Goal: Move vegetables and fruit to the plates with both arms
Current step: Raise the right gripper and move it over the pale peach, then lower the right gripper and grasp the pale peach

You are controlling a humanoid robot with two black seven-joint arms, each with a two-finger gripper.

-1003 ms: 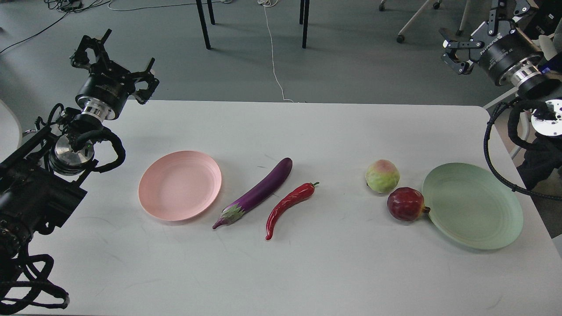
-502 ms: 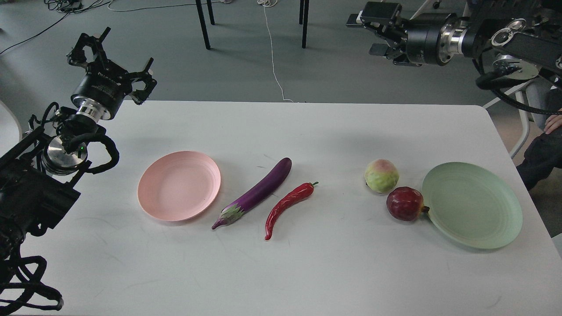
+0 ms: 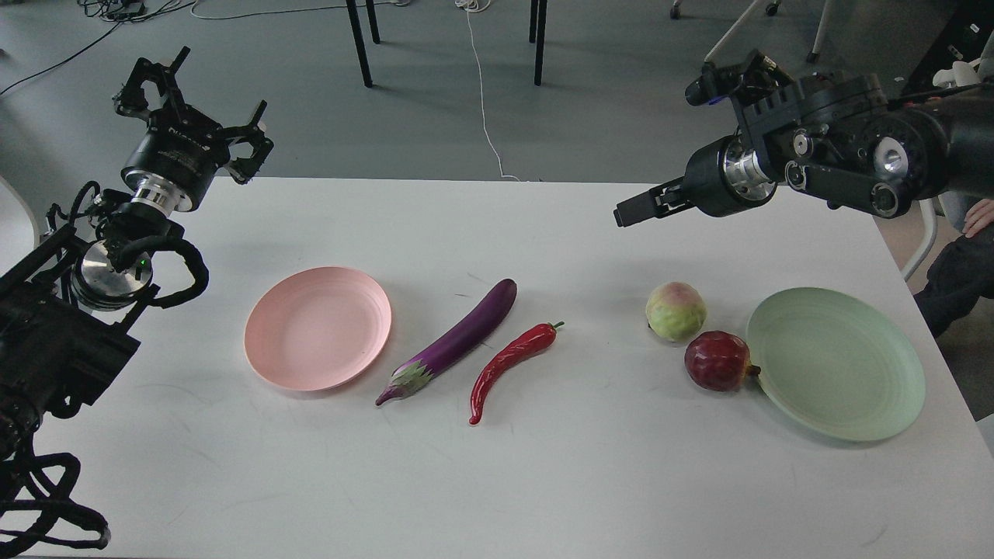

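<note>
A purple eggplant (image 3: 462, 338) and a red chili (image 3: 509, 361) lie side by side at the table's middle, right of the empty pink plate (image 3: 318, 328). A yellow-green fruit (image 3: 675, 310) and a dark red fruit (image 3: 716, 360) sit just left of the empty green plate (image 3: 839, 365); the red fruit touches its rim. My left gripper (image 3: 194, 97) is open and empty, above the table's far left corner. My right gripper (image 3: 644, 208) hovers above the far right of the table, behind the yellow-green fruit, pointing left; its fingers look dark and cannot be told apart.
The white table (image 3: 543, 481) ends close to the right of the green plate. Black furniture legs (image 3: 361, 39) and a white cable (image 3: 481, 93) are on the floor behind. A person's hand (image 3: 980, 217) shows at the right edge.
My right arm has swung down and to the left, from high beyond the table's back right to low over its far right part. My left gripper has hardly moved.
</note>
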